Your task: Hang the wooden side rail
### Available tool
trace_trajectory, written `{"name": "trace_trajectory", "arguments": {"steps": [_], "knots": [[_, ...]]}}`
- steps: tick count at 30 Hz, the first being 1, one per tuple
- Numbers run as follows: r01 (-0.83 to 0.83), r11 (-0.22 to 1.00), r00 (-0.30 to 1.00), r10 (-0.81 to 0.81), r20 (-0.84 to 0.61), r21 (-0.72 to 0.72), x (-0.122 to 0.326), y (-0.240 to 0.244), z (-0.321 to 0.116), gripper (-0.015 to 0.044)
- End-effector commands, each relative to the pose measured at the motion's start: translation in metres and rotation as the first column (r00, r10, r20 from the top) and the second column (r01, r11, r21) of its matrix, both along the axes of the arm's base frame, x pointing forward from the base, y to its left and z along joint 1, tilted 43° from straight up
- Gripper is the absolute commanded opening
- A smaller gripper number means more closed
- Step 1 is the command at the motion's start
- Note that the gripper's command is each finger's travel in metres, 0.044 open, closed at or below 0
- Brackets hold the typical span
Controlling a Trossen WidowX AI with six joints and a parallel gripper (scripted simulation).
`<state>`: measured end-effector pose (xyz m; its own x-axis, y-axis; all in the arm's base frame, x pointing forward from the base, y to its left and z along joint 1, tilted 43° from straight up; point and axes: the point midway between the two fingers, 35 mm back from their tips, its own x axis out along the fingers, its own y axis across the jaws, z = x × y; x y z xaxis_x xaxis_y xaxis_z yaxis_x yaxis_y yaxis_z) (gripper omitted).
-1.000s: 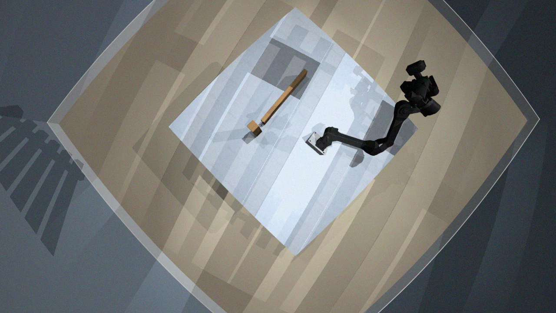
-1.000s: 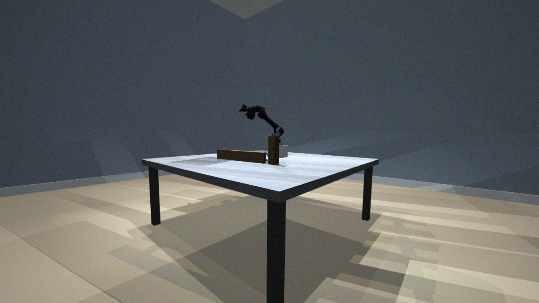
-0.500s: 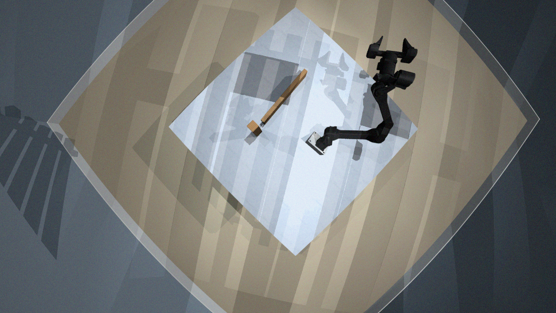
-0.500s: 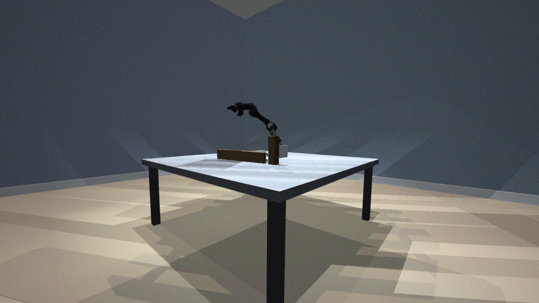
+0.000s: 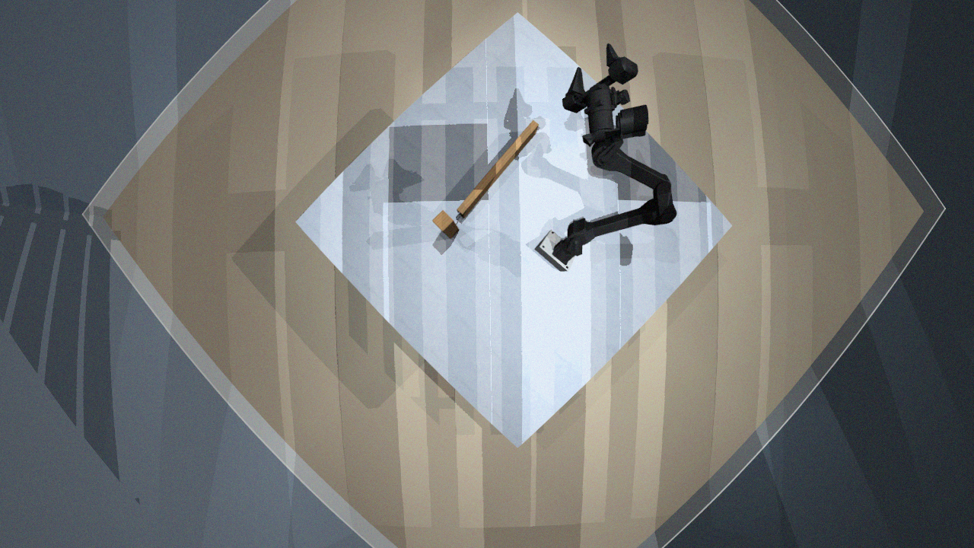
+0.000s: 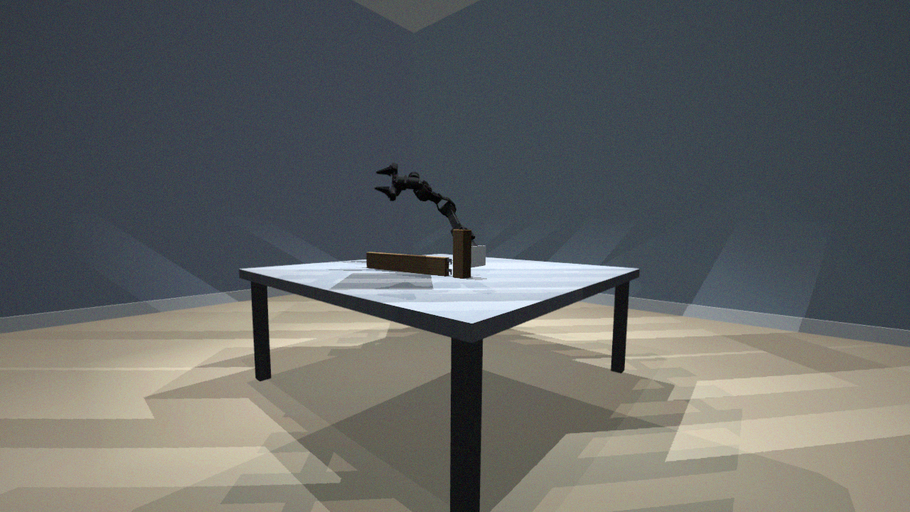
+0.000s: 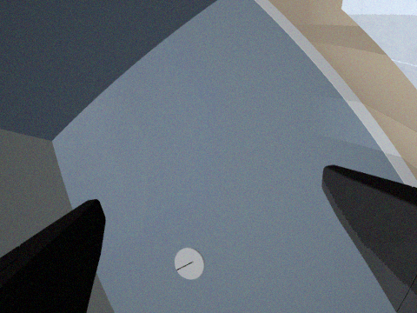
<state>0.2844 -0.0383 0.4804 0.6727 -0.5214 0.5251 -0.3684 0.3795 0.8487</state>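
- The wooden side rail (image 5: 498,169) (image 6: 407,263), a long, straight, squared plank with warm brown faces, is lying along the table (image 5: 558,340) (image 6: 472,311), its far end resting on the pale, faintly veined top.
- From where I'm standing, the headboard post (image 5: 444,221) (image 6: 461,254) is rising upright to the rail's right, a blocky wooden column.
- Small, dark metallic hooks (image 5: 459,217) (image 6: 450,266) are showing in the narrow gap between rail and post; I can't tell whether they're sitting on the pins.
- The gripper (image 5: 593,57) (image 6: 376,179) (image 7: 215,194) is hovering high above the tabletop, well apart from the rail, its black, tapering fingers spreading wide and holding nothing.
- The black, jointed arm (image 5: 619,218) (image 6: 448,208) is bending up from a smooth white base (image 5: 546,243) (image 6: 480,254), partly hiding behind the post.
- Striped shadows are crossing the tabletop.
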Motion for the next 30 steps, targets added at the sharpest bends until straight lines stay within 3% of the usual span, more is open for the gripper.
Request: {"name": "trace_trajectory", "arguments": {"steps": [1,9,16,23,30], "knots": [[0.004,0.993,0.991,-0.021,-0.136,-0.121,0.031,0.016,-0.035,0.0440],[-0.074,0.902,0.901,-0.122,-0.417,-0.424,0.086,0.056,-0.131,0.0440],[-0.245,0.720,0.776,-0.257,-0.576,-0.650,0.107,0.088,-0.226,0.0440],[-0.470,0.433,0.657,-0.410,-0.632,-0.769,0.101,0.114,-0.325,0.0440],[-0.678,0.063,0.592,-0.544,-0.595,-0.732,0.066,0.131,-0.416,0.0440]]}}
